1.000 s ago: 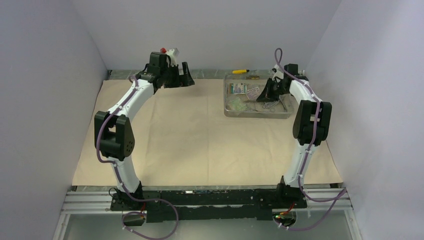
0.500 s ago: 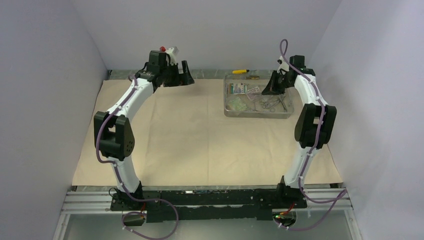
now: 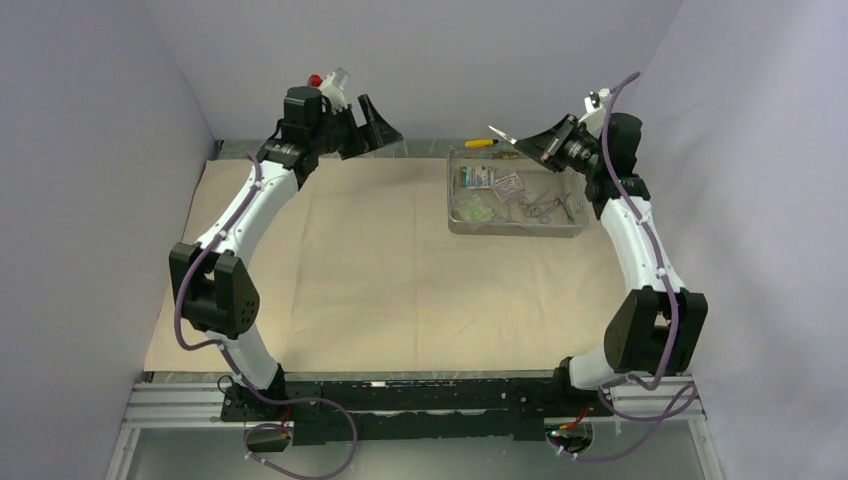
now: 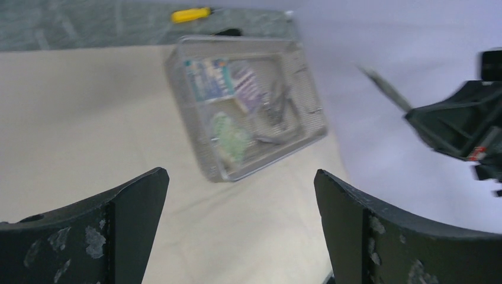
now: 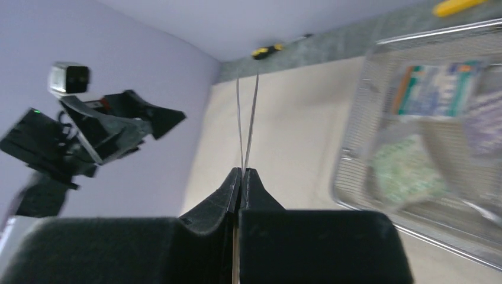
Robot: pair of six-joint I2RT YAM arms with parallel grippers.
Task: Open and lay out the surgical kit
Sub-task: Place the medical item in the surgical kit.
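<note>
Right end effector (image 3: 541, 149) is shut on the tweezers (image 3: 503, 136), pinching them at the joined end, so the two thin arms stick straight out ahead of the fingers. The tweezers hang in the air above the far left corner of the tray (image 3: 515, 232), clear of it. Their long axis runs from the right end effector toward the robot's left; in the right wrist view the tips (image 5: 245, 124) point over the cloth (image 3: 380, 270), roughly toward the left end effector (image 3: 375, 120).

The tray sits on the cloth at the far right of the surface. Packets (image 3: 485, 180) lie in its left half and clamps (image 3: 540, 207) in its right. A screwdriver (image 3: 481, 143) lies just behind the tray, off the cloth.

Bare cloth, where the tweezers would likely be laid, stretches left of the tray and toward the arm bases, so it lies down and to the left of the right end effector. That arm is the nearer one and already has the piece.

Left end effector stands wide open with nothing between its fingers (image 4: 136, 201), high over the far left of the cloth and well apart from the tray, facing it.
</note>
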